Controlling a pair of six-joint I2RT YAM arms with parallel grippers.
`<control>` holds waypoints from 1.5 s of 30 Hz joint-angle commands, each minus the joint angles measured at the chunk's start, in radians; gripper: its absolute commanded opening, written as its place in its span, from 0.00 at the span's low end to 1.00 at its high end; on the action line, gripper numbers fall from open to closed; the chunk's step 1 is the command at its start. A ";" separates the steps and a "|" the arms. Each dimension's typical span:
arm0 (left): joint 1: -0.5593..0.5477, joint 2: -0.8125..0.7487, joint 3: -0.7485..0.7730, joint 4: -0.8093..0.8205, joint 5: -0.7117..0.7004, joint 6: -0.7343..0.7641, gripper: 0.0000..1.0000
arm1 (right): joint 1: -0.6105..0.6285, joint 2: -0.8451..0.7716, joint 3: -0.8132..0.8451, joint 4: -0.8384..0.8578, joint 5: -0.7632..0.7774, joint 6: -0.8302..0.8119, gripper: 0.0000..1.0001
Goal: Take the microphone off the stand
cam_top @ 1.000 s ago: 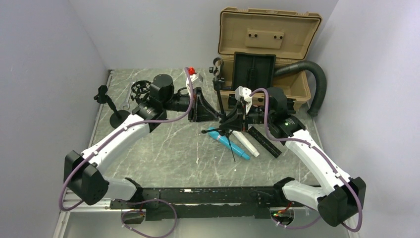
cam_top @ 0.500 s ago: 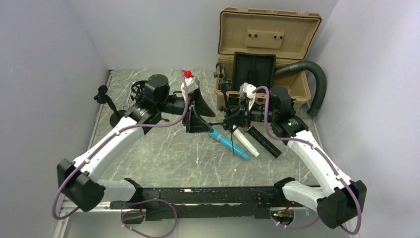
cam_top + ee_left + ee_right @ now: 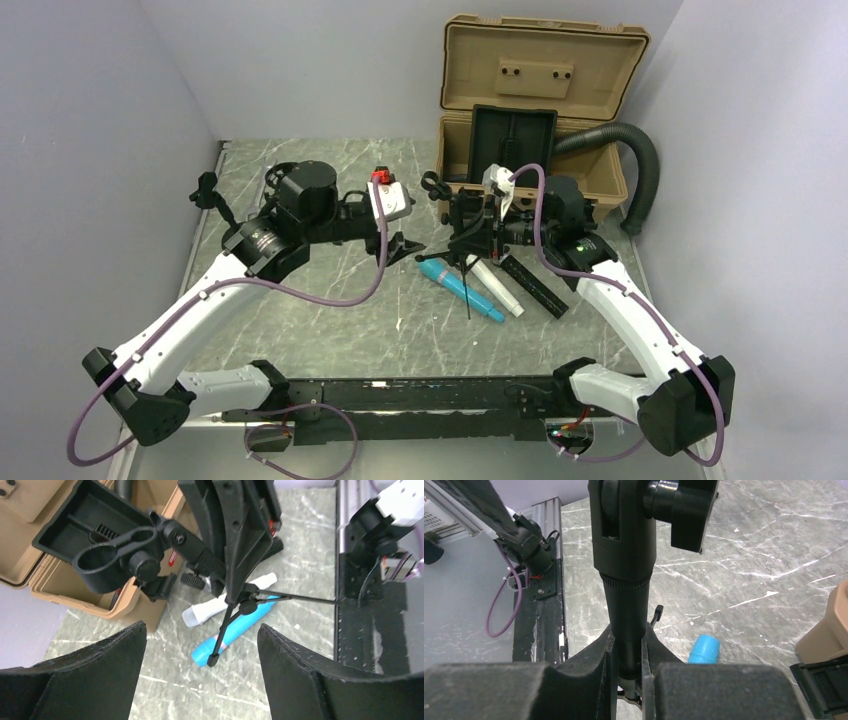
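Observation:
The small black tripod stand is off the table, its pole clamped between my right gripper's fingers. My right gripper is shut on that pole. The stand's ring clip sits at the top and looks empty; I see no microphone in it or anywhere else. The thin tripod legs hang above the table. My left gripper is open and empty, its fingertips apart from the stand. In the top view the left gripper sits just left of the stand.
A blue tube, a white tube and a black ribbed bar lie under the stand. An open tan case with a black tray and a black hose stands at the back right. A second black stand is at far left.
My left gripper has opened, let go at the stand and drawn back to the left. The right gripper has kept its grip, and the stand's clip end has sunk lower in the top view.

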 commanded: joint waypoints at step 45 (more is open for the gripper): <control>-0.025 0.117 0.058 0.063 0.101 0.124 0.60 | -0.019 -0.018 -0.076 0.325 -0.142 0.205 0.00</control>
